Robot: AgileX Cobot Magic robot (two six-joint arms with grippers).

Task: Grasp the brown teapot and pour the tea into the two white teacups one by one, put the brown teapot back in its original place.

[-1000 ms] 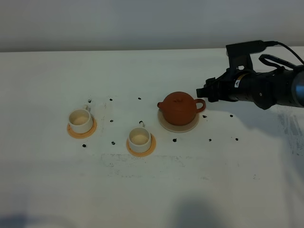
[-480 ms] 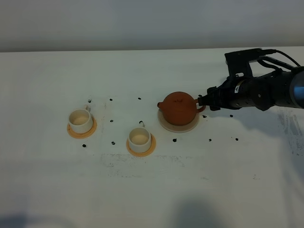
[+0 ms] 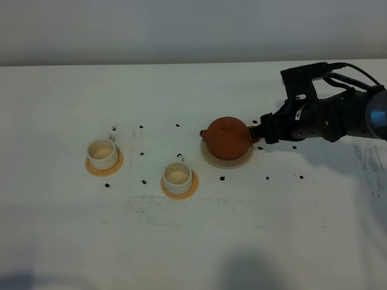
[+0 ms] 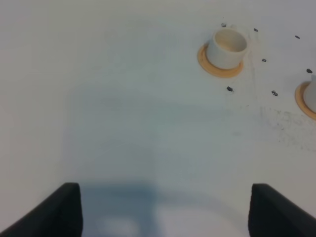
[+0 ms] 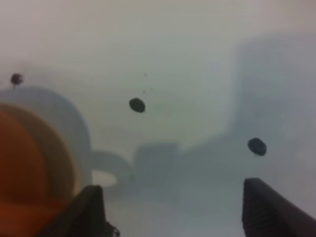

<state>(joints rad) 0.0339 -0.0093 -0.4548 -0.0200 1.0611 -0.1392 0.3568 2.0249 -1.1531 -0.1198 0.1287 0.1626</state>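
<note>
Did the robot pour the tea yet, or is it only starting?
Only starting. Nothing looks done: the teapot sits on its saucer. In hand: the right gripper is at the teapot's handle, jaws open, not gripping yet. Left to do: grab it, pour into both cups, then set the teapot back on the saucer.

The brown teapot shows blurred and cropped at the right wrist view's edge; from above, the right tool partly hides its handle.
</note>
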